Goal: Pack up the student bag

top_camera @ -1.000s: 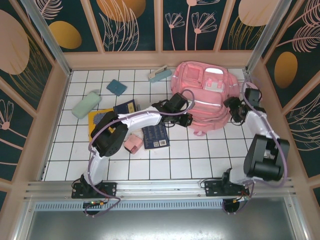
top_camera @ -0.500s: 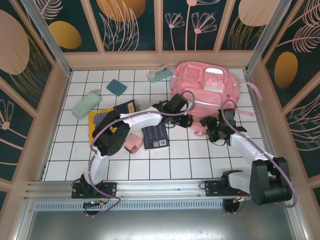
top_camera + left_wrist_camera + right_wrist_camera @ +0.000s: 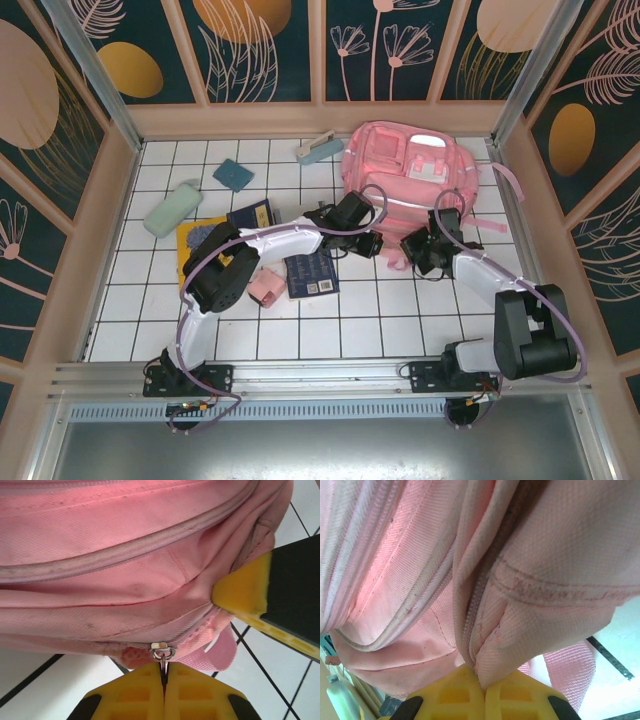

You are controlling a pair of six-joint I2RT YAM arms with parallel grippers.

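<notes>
Unzipping stage: judged to be the step in hand. A compartment of the student bag [image 3: 410, 190] has to be opened before anything can be packed.
Bag location: it lies flat at the far right of the counter [image 3: 400, 310], front pockets up and its near edge toward the arms.
Left pincer [image 3: 164, 667]: closed, with the metal zipper pull [image 3: 163, 651] nipped between its yellow pads at the near edge of the bag.
Right pincer [image 3: 480, 672]: closed on a fold of pink fabric beside a zip track. In the top view it sits just to the right of the left pincer. One of its pads [image 3: 245, 592] shows in the left wrist view, pressed against the bag.
Zip state: the track beside the pull appears closed along the length that can be seen. Its far end is hidden.
Items waiting: a dark blue book [image 3: 310, 272], a small pink box [image 3: 265, 288] and a mint case [image 3: 172, 208] lie on the counter to the left of the bag.
Next move, judged: the left pincer draws the pull along the track while the right pincer anchors the fabric and keeps it taut.
Requirement: the pull should travel in line with the track, since a sideways load may let the thin tab slip from the pads.
Risk: the soft bag may slide or bunch on the tiles if the anchoring grip gives way.
</notes>
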